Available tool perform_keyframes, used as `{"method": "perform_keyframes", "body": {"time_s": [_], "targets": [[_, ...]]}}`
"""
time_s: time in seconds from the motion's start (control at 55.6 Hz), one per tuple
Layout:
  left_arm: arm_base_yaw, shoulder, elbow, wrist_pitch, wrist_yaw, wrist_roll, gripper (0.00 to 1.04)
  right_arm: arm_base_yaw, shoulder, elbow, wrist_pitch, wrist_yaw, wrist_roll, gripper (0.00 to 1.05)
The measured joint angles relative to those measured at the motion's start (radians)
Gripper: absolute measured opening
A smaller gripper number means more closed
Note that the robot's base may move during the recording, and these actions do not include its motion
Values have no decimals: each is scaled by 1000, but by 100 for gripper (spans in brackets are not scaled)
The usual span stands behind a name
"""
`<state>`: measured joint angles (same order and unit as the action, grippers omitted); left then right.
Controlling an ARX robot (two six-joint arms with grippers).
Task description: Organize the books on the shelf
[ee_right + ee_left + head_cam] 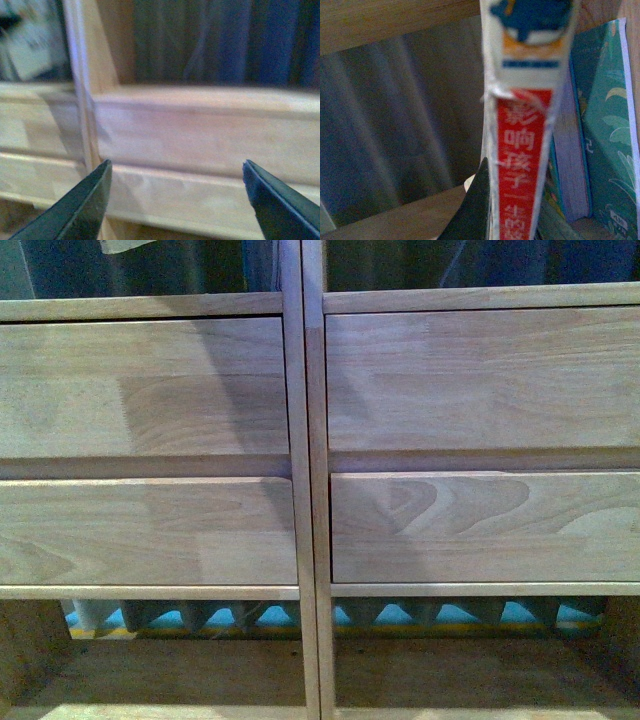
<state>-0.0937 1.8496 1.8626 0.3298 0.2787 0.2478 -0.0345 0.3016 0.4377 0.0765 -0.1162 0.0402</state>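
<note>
In the left wrist view my left gripper [510, 215] is shut on a thin book [522, 150] with a whitish spine, a red band of white characters and a blue figure at its end. One dark finger [472, 210] presses the book's side; the other shows at its right side. The book stands inside a compartment of the pale wood shelf [395, 220], beside other books, one with a teal cover [610, 140]. My right gripper [177, 170] is open and empty, facing the shelf's drawer fronts [200, 135]. The front view shows the shelf [310, 490] close up, with neither arm in sight.
Four plain drawer fronts [150, 390] fill the front view, split by twin uprights. A dark folded backdrop [385, 125] shows through the open-backed compartment. A blurred pale object [30, 45] sits in the compartment left of the upright [82, 90] in the right wrist view.
</note>
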Motion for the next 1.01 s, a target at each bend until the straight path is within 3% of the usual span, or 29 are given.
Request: {"method": "perform_keyframes", "body": {"time_s": [0.108,0.36,0.485,1.007], "targets": [[-7,64,97,-37,-18,4,7,25,-46,-63,-170,103,-16,62],[-11,204,290,-107,-64,2,7,31,-108,-183,-147,113,-30,28],[-13,277,383,-159,-100,-3,7,31,-142,-236,-126,113,-33,3],[-70,509,826,-467,-262,-25,7,31,-222,-353,-93,113,-37,3]]}}
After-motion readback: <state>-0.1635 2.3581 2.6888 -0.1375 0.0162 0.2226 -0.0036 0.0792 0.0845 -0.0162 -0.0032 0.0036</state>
